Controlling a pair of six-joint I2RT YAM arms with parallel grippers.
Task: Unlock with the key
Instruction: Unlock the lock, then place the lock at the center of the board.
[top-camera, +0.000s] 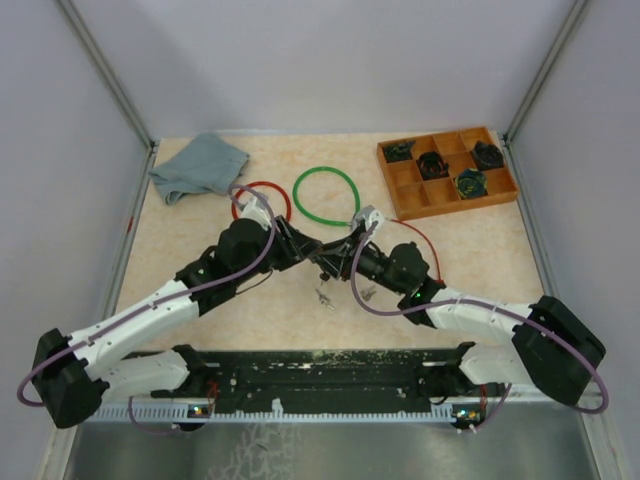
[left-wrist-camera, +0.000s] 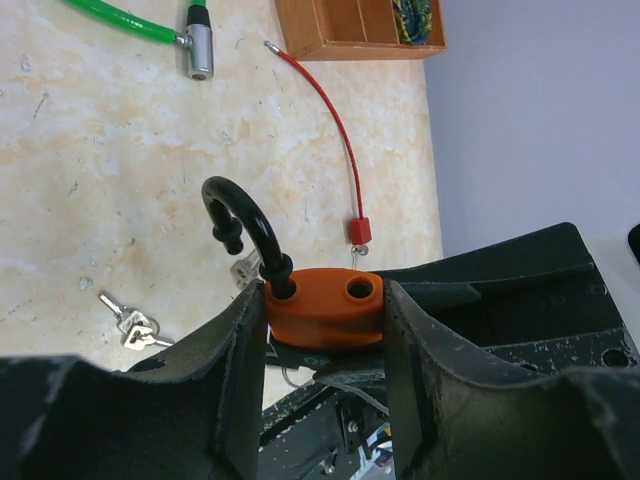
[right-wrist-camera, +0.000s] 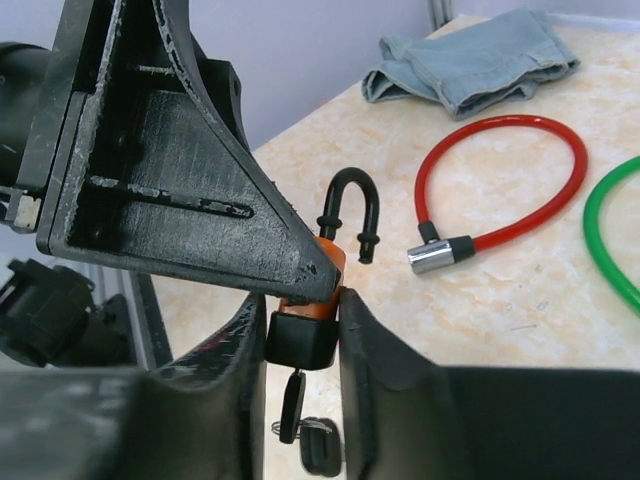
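**Asker:** From the left wrist, where is the lock?

**Me:** My left fingers are clenched on the padlock, pinching its orange body on both sides. I hold it up off the counter, on my side of the green cable loop. The black shackle has one leg in the body. The other leg is out, and its hole is bare. Loose keys lie on the counter, also on my side of that loop.

**Asker:** And from the right wrist?

**Me:** My right fingers press both sides of a black block just under the orange body. I cannot tell whether it is the lock's base or a key's head. A hanging key dangles below it. The red cable loop lies beside the green one.

**Asker:** From the top?

**Me:** Both arms meet tip to tip on my side of the green loop. The lock is too small to make out there.
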